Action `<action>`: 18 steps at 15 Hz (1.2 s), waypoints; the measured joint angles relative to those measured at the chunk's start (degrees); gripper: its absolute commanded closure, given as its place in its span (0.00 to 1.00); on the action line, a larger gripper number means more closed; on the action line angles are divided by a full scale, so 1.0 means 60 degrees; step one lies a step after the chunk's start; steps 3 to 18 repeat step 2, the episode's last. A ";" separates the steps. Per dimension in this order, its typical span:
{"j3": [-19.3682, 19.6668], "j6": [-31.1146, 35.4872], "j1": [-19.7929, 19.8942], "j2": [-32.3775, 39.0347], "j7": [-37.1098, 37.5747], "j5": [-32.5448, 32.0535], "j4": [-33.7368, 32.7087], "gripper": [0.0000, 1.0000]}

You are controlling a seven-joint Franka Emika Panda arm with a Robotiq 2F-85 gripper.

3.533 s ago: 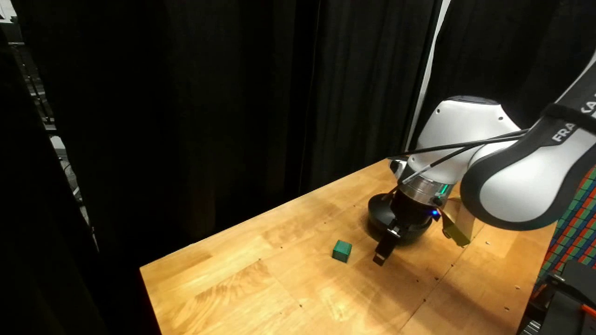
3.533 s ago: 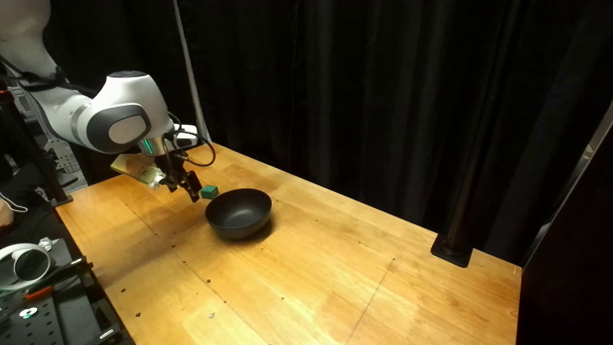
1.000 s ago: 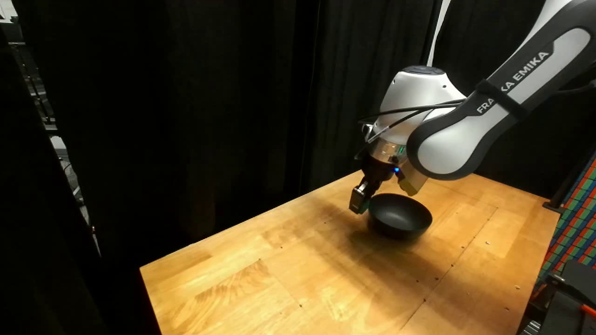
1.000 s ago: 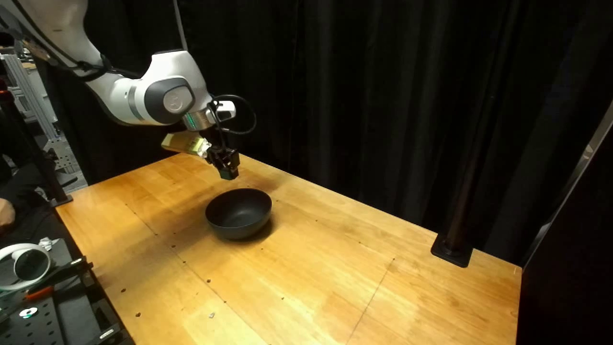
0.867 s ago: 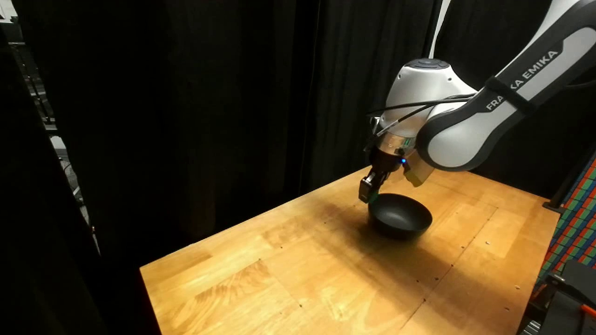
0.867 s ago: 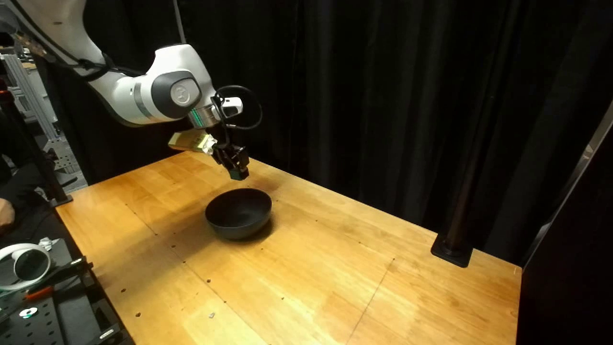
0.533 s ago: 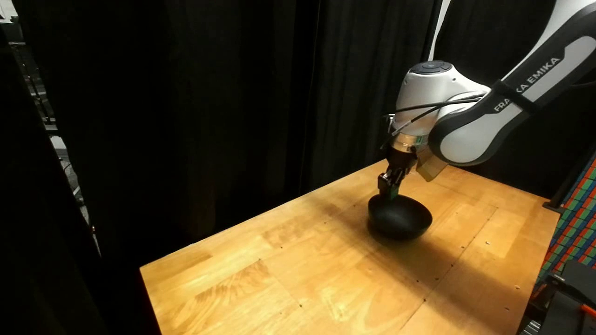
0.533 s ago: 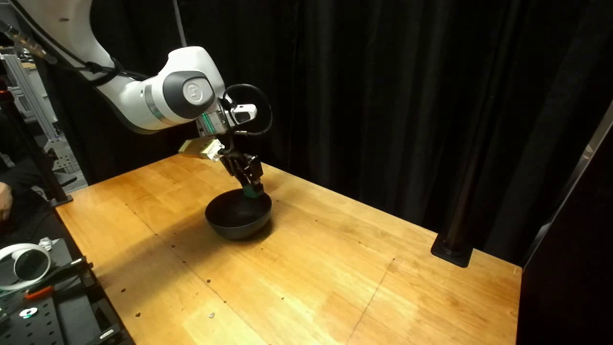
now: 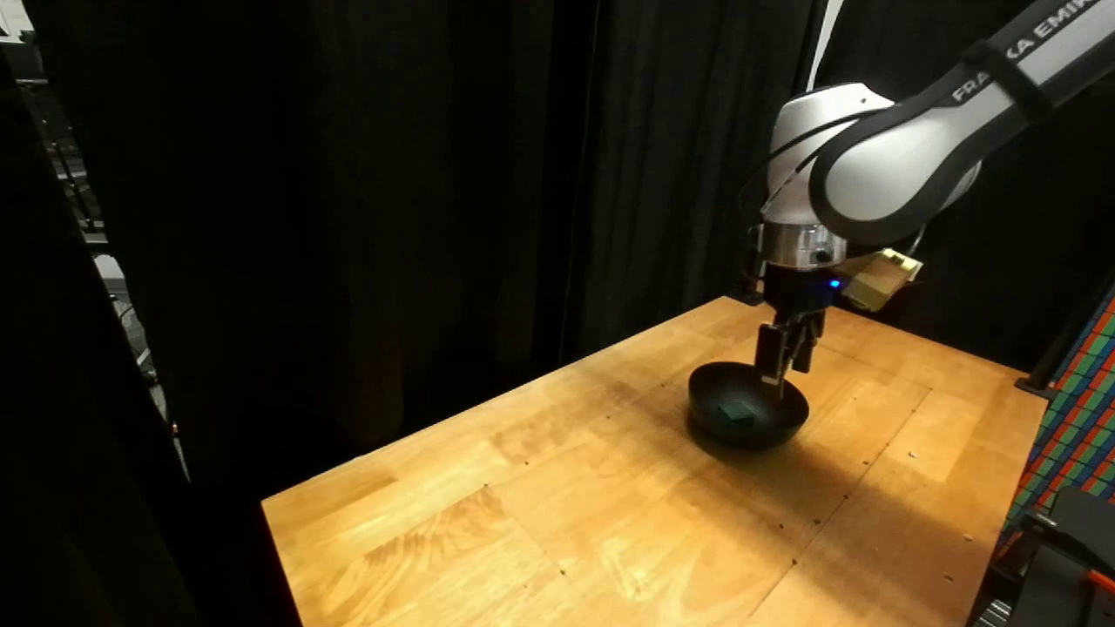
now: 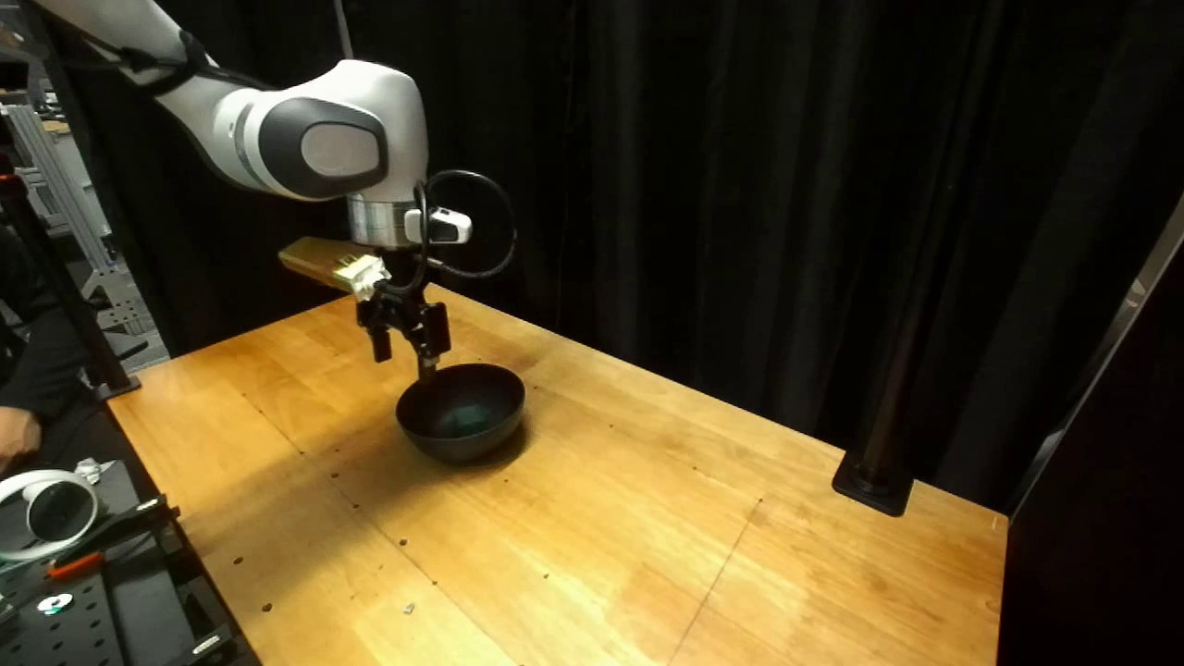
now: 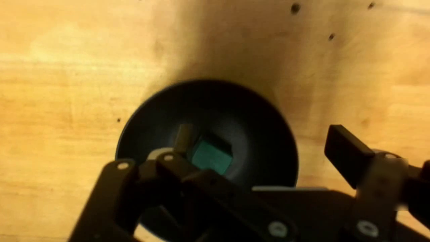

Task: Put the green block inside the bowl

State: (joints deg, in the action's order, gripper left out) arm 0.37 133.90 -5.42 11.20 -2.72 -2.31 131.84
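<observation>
The green block [image 9: 736, 413] lies in the bottom of the black bowl [image 9: 710, 388]. In an exterior view the block [image 10: 468, 418] is a faint teal patch inside the bowl [image 10: 458, 450]. In the wrist view the green block [image 11: 212, 156] is partly covered by a finger linkage, and the bowl [image 11: 265, 134] surrounds it. My gripper [image 9: 786, 373] is open and empty, with its fingers apart just above the bowl's rim. It also shows at the bowl's far-left rim in an exterior view [image 10: 410, 356]. In the wrist view the fingers are spread wide [image 11: 260, 143].
The bowl stands on a wooden table [image 10: 592, 527]. A black post base [image 10: 874, 483] stands at the table's back edge. A dark cart [image 10: 139, 592] with a white ring-shaped device [image 10: 42, 518] is beside the table. A person's hand [image 10: 17, 433] shows at the left edge.
The block was on the table, then was held and carried over to the bowl. Since half a second ago the gripper has risen and shifted; the block now lies in the bowl.
</observation>
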 measured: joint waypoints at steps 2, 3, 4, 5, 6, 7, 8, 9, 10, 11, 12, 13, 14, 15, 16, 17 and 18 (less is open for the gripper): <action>-0.0080 -0.1678 0.0251 -0.0791 -0.0426 0.0411 0.0142 0.00; -0.0080 -0.1678 0.0251 -0.0791 -0.0426 0.0411 0.0142 0.00; -0.0080 -0.1678 0.0251 -0.0791 -0.0426 0.0411 0.0142 0.00; -0.0080 -0.1678 0.0251 -0.0791 -0.0426 0.0411 0.0142 0.00; -0.0080 -0.1678 0.0251 -0.0791 -0.0426 0.0411 0.0142 0.00; -0.0080 -0.1678 0.0251 -0.0791 -0.0426 0.0411 0.0142 0.00; -0.0080 -0.1678 0.0251 -0.0791 -0.0426 0.0411 0.0142 0.00; -0.0080 -0.1678 0.0251 -0.0791 -0.0426 0.0411 0.0142 0.00; -0.0080 -0.1678 0.0251 -0.0791 -0.0426 0.0411 0.0142 0.00; -0.0080 -0.1678 0.0251 -0.0791 -0.0426 0.0411 0.0142 0.00; -0.0080 -0.1678 0.0251 -0.0791 -0.0426 0.0411 0.0142 0.00; -0.0080 -0.1678 0.0251 -0.0791 -0.0426 0.0411 0.0142 0.00; -0.0080 -0.1678 0.0251 -0.0791 -0.0426 0.0411 0.0142 0.00; -0.0080 -0.1678 0.0251 -0.0791 -0.0426 0.0411 0.0142 0.00; -0.0080 -0.1678 0.0251 -0.0791 -0.0426 0.0411 0.0142 0.00; -0.0080 -0.1678 0.0251 -0.0791 -0.0426 0.0411 0.0142 0.00; -0.0080 -0.1678 0.0251 -0.0791 -0.0426 0.0411 0.0142 0.00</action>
